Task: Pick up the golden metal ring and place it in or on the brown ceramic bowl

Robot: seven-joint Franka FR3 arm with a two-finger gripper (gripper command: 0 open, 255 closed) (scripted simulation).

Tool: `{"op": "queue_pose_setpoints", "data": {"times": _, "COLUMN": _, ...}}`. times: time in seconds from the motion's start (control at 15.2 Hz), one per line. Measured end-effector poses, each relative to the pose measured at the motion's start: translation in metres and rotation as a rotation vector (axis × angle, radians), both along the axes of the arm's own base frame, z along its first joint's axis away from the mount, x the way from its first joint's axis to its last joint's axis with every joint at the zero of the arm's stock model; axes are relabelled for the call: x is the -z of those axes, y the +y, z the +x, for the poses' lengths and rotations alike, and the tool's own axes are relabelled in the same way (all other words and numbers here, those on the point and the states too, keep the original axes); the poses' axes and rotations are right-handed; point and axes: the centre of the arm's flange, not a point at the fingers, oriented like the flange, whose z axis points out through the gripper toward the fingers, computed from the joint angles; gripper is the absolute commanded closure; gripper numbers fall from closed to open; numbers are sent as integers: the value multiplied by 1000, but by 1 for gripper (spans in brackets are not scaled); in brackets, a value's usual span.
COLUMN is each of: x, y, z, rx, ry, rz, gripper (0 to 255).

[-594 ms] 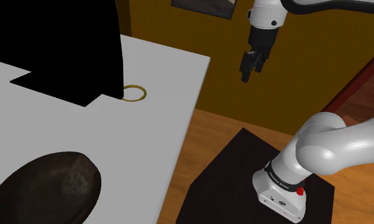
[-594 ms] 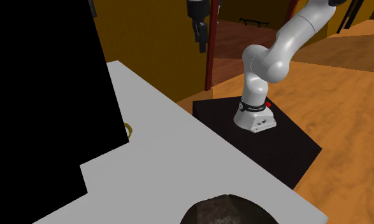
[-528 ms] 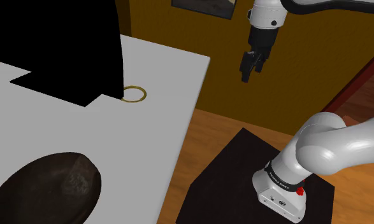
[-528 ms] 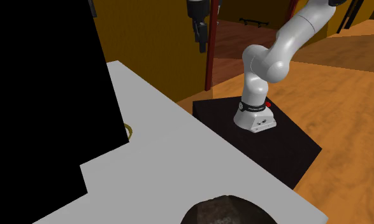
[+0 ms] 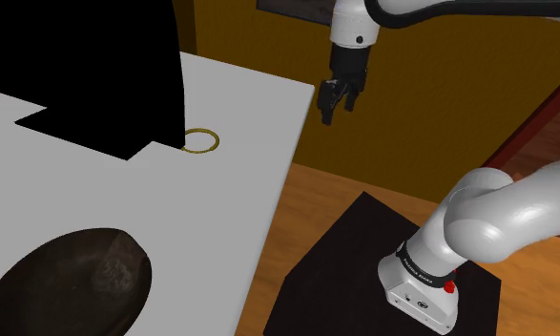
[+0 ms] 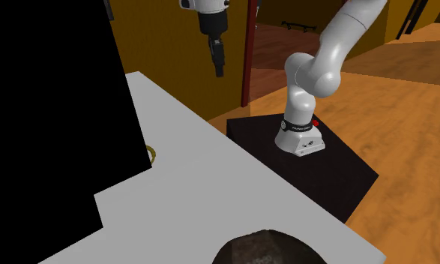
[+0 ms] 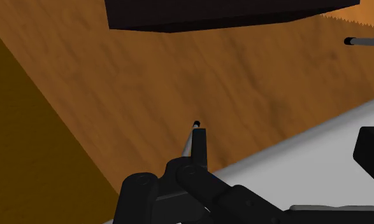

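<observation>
- Grey-white tabletop (image 5: 125, 220) takes up the shoulder view's left and lower part; a black area (image 5: 77, 57) covers its far corner with a stepped edge.
- On it the golden ring (image 5: 202, 140) lies flat, just beside that black edge, and the dark brown bowl (image 5: 63, 282) sits at the near end, well apart from the ring.
- Past the tabletop's edge are a wooden floor (image 5: 335, 186) and an ochre wall (image 5: 268, 48) with a dark framed picture (image 5: 306, 10) at the top.
- The black pincer (image 5: 332, 105) hangs in the air off the tabletop's far corner, to the right of the ring and apart from it; its fingers stand a little apart and hold nothing.
- The white arm (image 5: 497, 215) rises from a black stand (image 5: 354, 258); its base carries a red button (image 5: 449, 286) and a black band (image 5: 416, 265) with pale lettering too small to read.
- In the second exterior view the ring (image 6: 152, 154) peeks out at the black area's edge, half hidden, and the bowl's rim (image 6: 270, 246) shows at the bottom.
- A dark red post (image 6: 246, 52) stands against the ochre wall, just right of the pincer (image 6: 217, 64).
- Orange-brown wooden floor spreads around the stand (image 6: 345, 172).
- In the wrist view the fingers are apart with nothing between them, over wooden floor and a pale strip of tabletop (image 7: 319, 153).
</observation>
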Motion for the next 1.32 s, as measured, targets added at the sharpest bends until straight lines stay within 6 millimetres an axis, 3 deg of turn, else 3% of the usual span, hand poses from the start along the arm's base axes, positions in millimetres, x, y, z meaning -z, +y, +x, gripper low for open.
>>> {"op": "queue_pose_setpoints", "data": {"times": 0.46, "x": 32, "y": 48, "z": 69, "rx": 1, "ry": -25, "rz": 26, "gripper": 0}}
{"op": "queue_pose_setpoints", "data": {"times": 0.92, "x": 50, "y": 91, "z": 137, "rx": 2, "ry": -51, "rz": 51, "gripper": 0}}
{"op": "queue_pose_setpoints", "data": {"times": 1.32, "x": 67, "y": 140, "z": 196, "rx": 2, "ry": -73, "rz": 74, "gripper": 0}}
